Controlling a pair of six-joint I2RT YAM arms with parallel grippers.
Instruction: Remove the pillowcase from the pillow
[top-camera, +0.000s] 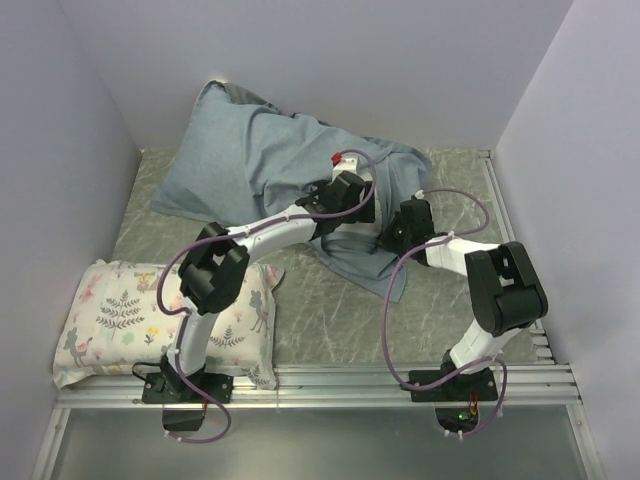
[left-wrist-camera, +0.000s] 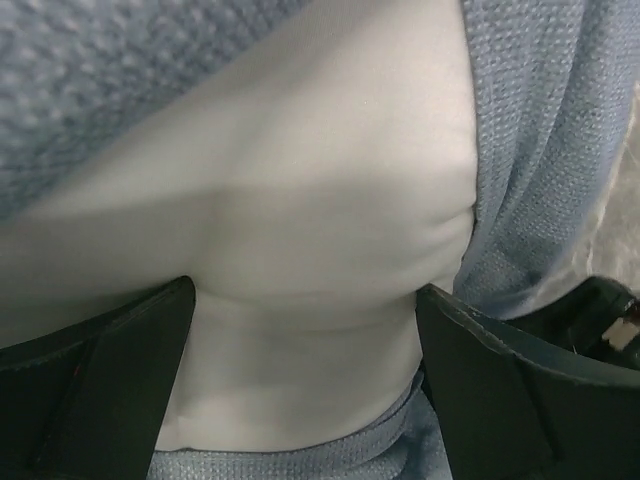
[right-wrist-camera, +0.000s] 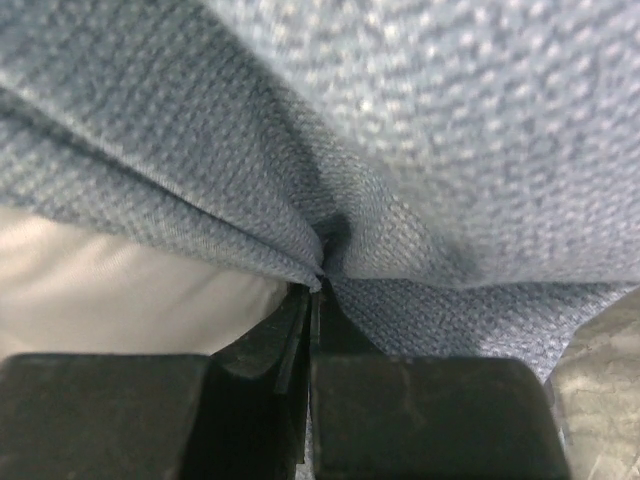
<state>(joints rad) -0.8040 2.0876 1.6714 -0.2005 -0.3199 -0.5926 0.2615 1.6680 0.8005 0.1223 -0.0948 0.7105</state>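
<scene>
The grey-blue pillowcase lies bunched at the back centre of the table, covering the pillow. In the left wrist view the white pillow bulges out of the pillowcase. My left gripper is open around a wide fold of the pillow between its two black fingers. In the top view it is at the pillowcase's near edge. My right gripper is shut on a pinch of the pillowcase, with the pillow showing to its left. In the top view it sits just right of the left gripper.
A smaller floral-and-animal print pillow lies at the near left beside the left arm's base. Lilac walls close the left, back and right. Metal rails run along the near edge and the right side. Grey marbled table shows between the arms.
</scene>
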